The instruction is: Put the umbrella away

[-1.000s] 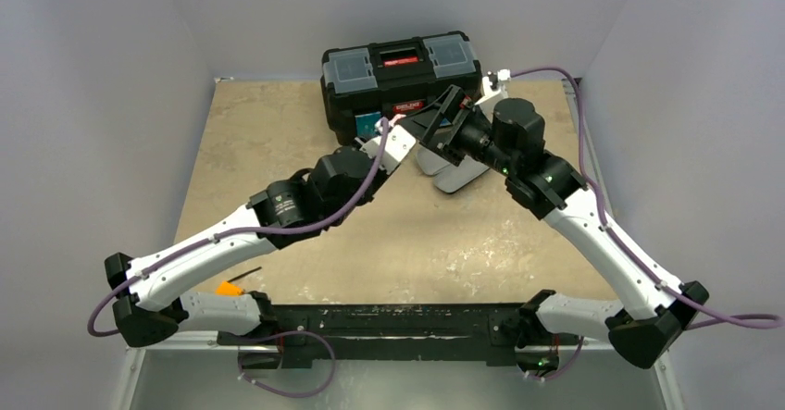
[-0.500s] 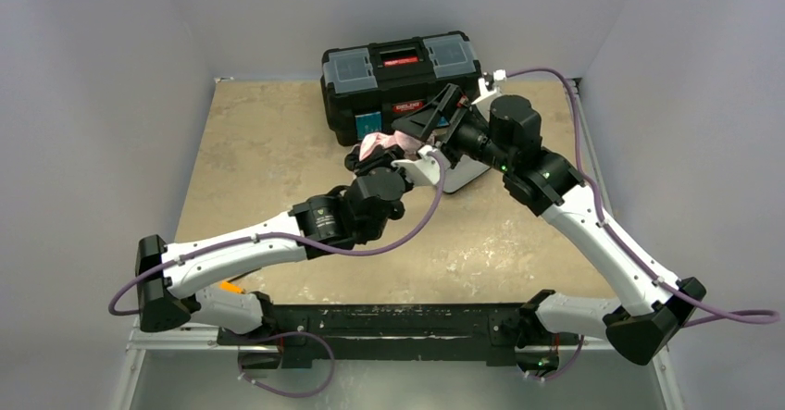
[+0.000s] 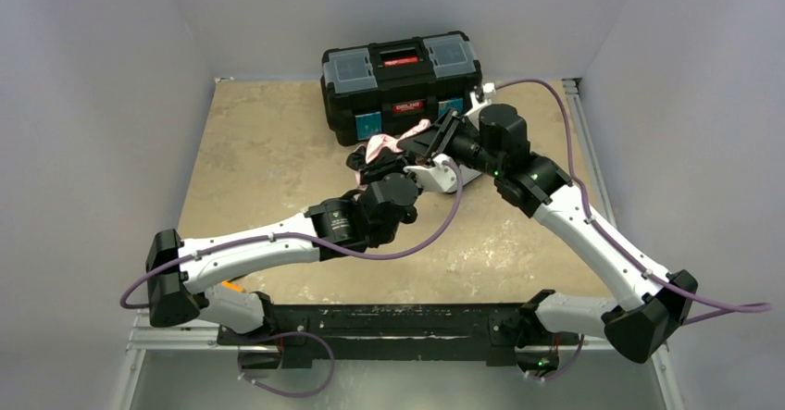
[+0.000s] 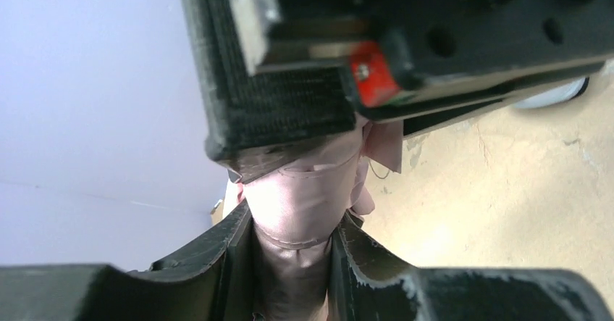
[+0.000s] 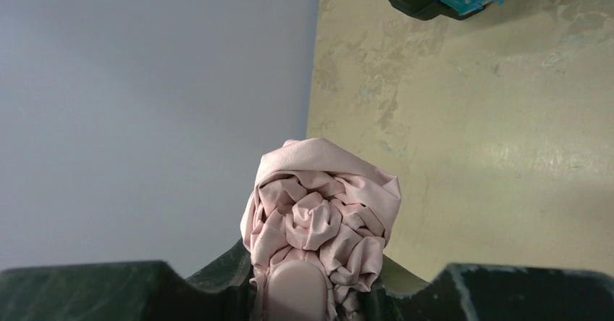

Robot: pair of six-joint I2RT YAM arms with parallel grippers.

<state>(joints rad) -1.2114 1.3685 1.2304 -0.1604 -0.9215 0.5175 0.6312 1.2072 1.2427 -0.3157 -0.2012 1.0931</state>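
Nearest the bases, left gripper (image 4: 293, 263) pinching a bunched pale pink fabric compact umbrella (image 4: 300, 205) between its two black fingers, clamped on the cloth low on the bundle. Just beyond, right gripper (image 5: 311, 270) closed on the same umbrella's other end, with crumpled folds and a smooth pink rounded tip wedged between its jaws. Apparently lifted off the mottled tan table (image 3: 268, 151) between the two arms, just in front of the black plastic toolbox (image 3: 403, 72) at the far edge, lid down. Judged mid-fold: canopy gathered but loose, not yet strapped or stowed. Best done by squeezing the bundle along its length without twisting, holding both grips firm so the thin ribs do not spring out, and steering clear of the toolbox front while compacting.
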